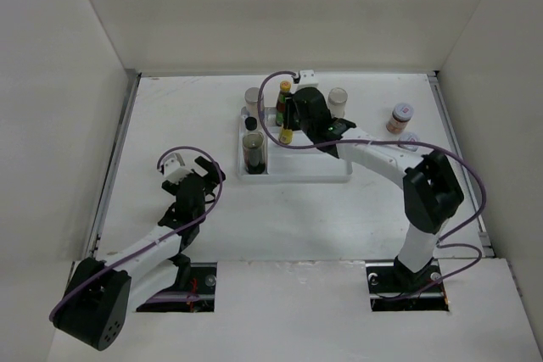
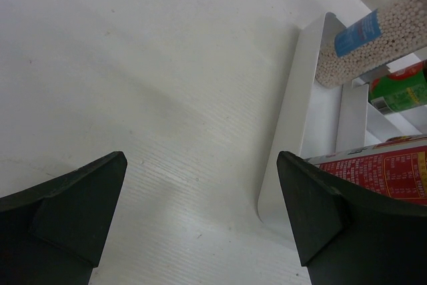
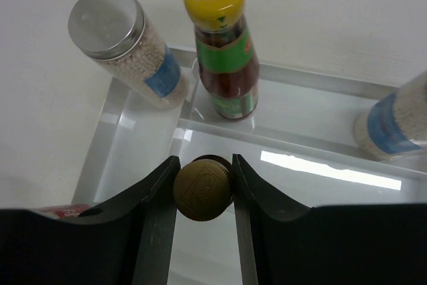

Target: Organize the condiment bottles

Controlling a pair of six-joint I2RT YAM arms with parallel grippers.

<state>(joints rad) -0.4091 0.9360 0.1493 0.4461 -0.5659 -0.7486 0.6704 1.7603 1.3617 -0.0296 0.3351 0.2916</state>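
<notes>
My right gripper is shut on the gold cap of a dark bottle, held over a compartment of the white divided tray. I cannot tell whether the bottle's base touches the tray floor. Just beyond stands a red sauce bottle with a yellow cap, and a silver-lidded jar of white beads is to its left. A second bead jar is at the right. From above, two dark bottles fill the tray's left column. My left gripper hangs open and holds nothing, left of the tray.
A pink-lidded jar stands on the table right of the tray, near the right arm's elbow. White walls close in the table on three sides. The left wrist view catches a bead jar and a red-labelled bottle in the tray.
</notes>
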